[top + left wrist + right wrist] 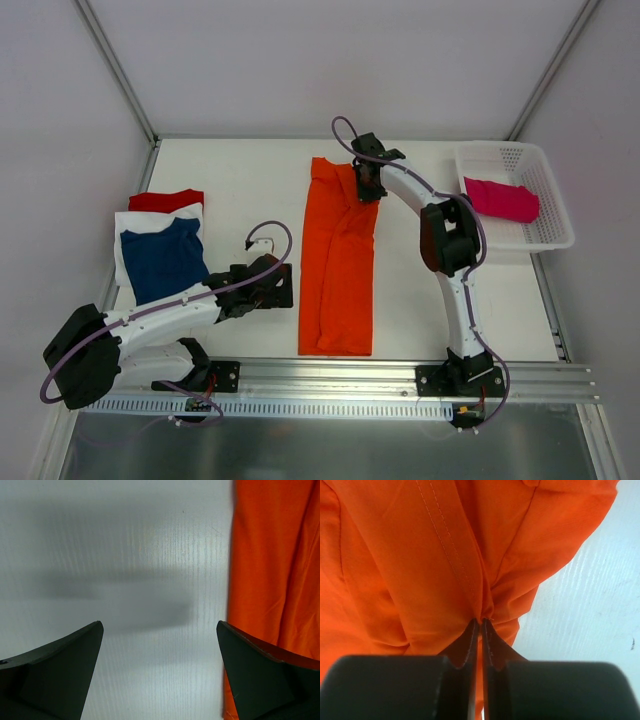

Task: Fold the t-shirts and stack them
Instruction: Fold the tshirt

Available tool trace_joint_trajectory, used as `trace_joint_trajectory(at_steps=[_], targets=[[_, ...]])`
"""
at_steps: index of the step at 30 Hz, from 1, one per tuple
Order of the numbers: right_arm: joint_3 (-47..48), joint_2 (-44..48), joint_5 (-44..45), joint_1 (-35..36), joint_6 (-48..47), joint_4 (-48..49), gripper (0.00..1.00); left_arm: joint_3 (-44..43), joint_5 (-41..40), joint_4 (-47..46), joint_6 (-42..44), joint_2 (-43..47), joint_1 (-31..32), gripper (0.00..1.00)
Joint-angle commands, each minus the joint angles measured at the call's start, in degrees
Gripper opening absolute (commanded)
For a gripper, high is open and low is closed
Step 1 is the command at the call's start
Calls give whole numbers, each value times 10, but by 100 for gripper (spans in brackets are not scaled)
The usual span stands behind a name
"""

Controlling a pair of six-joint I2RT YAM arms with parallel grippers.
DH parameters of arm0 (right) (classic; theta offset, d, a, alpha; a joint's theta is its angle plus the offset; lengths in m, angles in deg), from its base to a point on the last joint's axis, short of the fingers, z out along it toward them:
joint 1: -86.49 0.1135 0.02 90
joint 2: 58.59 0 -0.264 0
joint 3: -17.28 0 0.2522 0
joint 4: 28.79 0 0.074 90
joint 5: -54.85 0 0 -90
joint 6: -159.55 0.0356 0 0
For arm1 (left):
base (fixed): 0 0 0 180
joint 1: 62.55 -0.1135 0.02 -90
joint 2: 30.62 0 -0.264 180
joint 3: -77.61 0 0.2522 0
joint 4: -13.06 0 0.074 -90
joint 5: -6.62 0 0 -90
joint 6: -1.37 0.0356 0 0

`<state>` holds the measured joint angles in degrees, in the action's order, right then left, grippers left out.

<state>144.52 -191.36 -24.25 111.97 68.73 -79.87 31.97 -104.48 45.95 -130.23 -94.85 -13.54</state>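
- Right hand (481, 621) is pinched shut on a bunched fold at the orange t-shirt (338, 270)'s upper end.
- It lies mid-frame on the bench (240, 180), long axis top-to-bottom.
- Left hand (268, 285), wide open and empty, sits just left of its lower half.

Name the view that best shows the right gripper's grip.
Right wrist: the right gripper pinches the orange shirt close up. Top external: the arm hides the pinch. Left wrist: only the shirt's edge.
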Motion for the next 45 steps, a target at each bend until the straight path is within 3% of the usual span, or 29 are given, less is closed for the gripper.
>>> trace_joint_trajectory(at_steps=[1, 17, 30, 45], targets=[[11, 6, -14, -2, -1, -2, 3, 1, -6, -2, -8, 8, -6, 99], [8, 44, -87, 41, -4, 31, 0, 1, 4, -5, -15, -5, -6, 99], [36, 87, -34, 72, -20, 15, 1, 4, 14, -17, -20, -21, -6, 99], [75, 11, -144, 77, -5, 23, 1, 8, 18, -21, -19, -23, -6, 99]])
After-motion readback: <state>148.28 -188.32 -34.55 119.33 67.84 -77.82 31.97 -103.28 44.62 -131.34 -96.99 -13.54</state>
